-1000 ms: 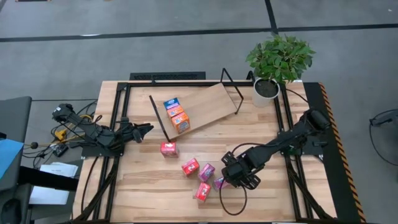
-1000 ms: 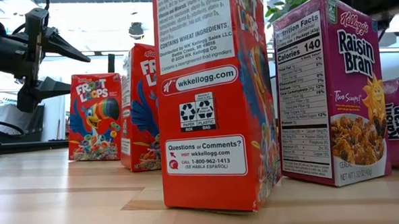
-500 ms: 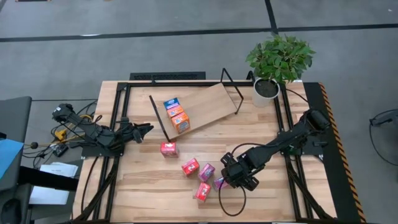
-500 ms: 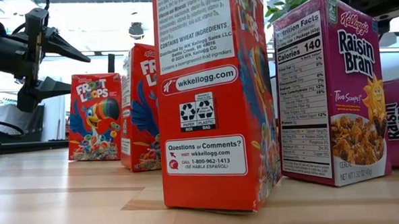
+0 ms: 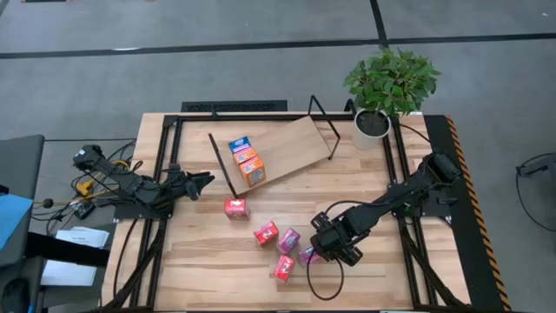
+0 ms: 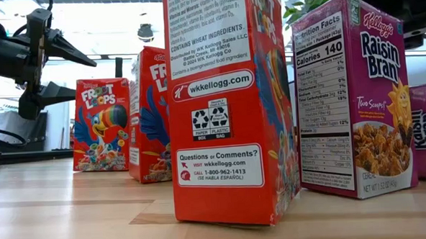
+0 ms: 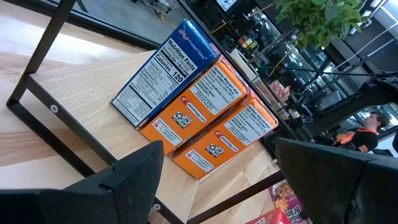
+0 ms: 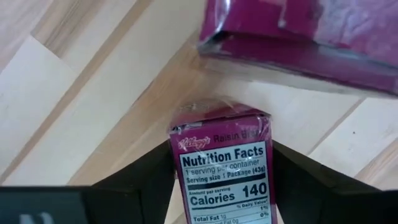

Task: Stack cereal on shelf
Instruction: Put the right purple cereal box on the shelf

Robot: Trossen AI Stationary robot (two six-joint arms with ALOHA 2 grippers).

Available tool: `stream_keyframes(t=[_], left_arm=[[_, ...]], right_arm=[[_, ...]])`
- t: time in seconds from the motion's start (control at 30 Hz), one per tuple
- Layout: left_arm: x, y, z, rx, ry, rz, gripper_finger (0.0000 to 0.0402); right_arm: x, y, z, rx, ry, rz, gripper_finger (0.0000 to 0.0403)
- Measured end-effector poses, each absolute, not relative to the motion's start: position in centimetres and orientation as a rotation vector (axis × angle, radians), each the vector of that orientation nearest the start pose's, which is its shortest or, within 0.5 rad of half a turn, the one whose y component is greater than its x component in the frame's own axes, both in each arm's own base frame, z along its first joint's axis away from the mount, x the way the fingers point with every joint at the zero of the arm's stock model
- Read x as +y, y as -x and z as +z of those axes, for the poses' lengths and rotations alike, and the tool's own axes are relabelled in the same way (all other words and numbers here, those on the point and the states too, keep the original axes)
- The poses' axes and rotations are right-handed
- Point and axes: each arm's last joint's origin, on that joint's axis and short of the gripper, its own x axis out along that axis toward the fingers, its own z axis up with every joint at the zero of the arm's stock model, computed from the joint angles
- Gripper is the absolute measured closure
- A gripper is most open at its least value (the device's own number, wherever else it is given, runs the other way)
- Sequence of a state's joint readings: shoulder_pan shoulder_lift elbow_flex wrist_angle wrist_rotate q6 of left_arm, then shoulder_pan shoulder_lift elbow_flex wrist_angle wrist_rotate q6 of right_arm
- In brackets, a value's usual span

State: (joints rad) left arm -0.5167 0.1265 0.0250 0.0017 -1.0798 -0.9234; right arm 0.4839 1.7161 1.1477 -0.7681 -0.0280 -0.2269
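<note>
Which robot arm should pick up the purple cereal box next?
Right, probably. Its end effector already straddles the small purple cardboard Raisin Bran box. The left end effector waits open beside the tilted plywood shelf.

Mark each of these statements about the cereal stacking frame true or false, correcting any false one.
1. Three boxes lie on the shelf. True.
2. The blue box stands on the tabletop. False: it is on the shelf.
3. The right gripper straddles a magenta box. True.
4. The left gripper holds a red box. False: it is open and empty, beside the shelf.
5. A potted plant sits at the table's far right corner. True.
</note>
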Motion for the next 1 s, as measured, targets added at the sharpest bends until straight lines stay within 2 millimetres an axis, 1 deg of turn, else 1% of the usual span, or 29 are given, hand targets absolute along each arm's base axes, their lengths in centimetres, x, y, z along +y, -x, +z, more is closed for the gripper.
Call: stream_keyframes(t=[0.13,0.4,0.57,0.73,0.9,1.0], left_arm=[[-2.2,-9.0,16.4,-0.193,0.826,0.551,0.0101],[-2.2,-9.0,16.4,-0.193,0.826,0.551,0.0101],[-2.2,-9.0,16.4,-0.194,0.827,0.551,0.0101],[-2.2,-9.0,16.4,-0.194,0.83,0.551,0.0101],[-2.2,-9.0,16.4,-0.194,0.83,0.551,0.0101],[-2.2,-9.0,16.4,-0.195,0.83,0.551,0.0101]], right_arm=[[14.9,-28.2,19.0,1.274,0.443,0.545,0.0175],[14.2,-28.3,20.4,1.239,0.347,0.477,0.0238],[13.0,-28.4,21.6,1.207,0.274,0.417,0.0252],[10.5,-28.3,24.1,1.127,0.225,0.314,0.0239],[7.2,-27.6,27.0,1.016,0.194,0.149,0.0237],[5.0,-27.6,28.7,0.867,0.141,0.04,0.0242]])
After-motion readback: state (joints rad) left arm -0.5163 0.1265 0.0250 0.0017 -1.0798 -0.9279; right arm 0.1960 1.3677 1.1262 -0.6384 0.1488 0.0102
